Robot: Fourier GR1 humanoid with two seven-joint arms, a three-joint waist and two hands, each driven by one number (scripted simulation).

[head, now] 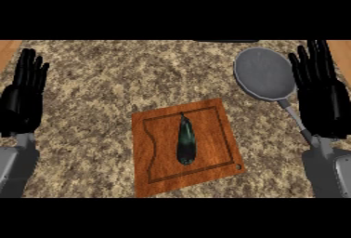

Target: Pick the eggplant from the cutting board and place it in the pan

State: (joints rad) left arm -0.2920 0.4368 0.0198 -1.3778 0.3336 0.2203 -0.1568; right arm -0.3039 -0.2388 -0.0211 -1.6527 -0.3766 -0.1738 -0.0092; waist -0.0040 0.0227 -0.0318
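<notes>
Lying lengthwise on the wooden cutting board [184, 147], near its middle and inside the groove cut along its border: dark green-black eggplant [185, 139], stem end pointing away from the robot, rounded end toward it, untouched by either hand. Sitting slightly turned on the speckled granite counter [103, 83], that board, with its corners off square to the counter's edges and a small hole showing in the corner nearest the robot's right. Up and to the right of the board, apart from it: grey frying pan [264, 72], round and holding nothing, with a slim metal handle [296, 117] running down from its rim toward the robot, past the board's right side. Just right of the pan and over the far end of that handle: right hand [321, 93], black, fingers straight and held upward, spread a little, grasping nothing, grey forearm rising from the lower edge. Well left of the board, near the counter's left border: left hand [22, 95], likewise black, fingers straight and pointing up, nothing held, resting there with its grey forearm below. Between board and left hand, only bare stone. Beyond the counter's left and right borders, narrow strips of light wood.
</notes>
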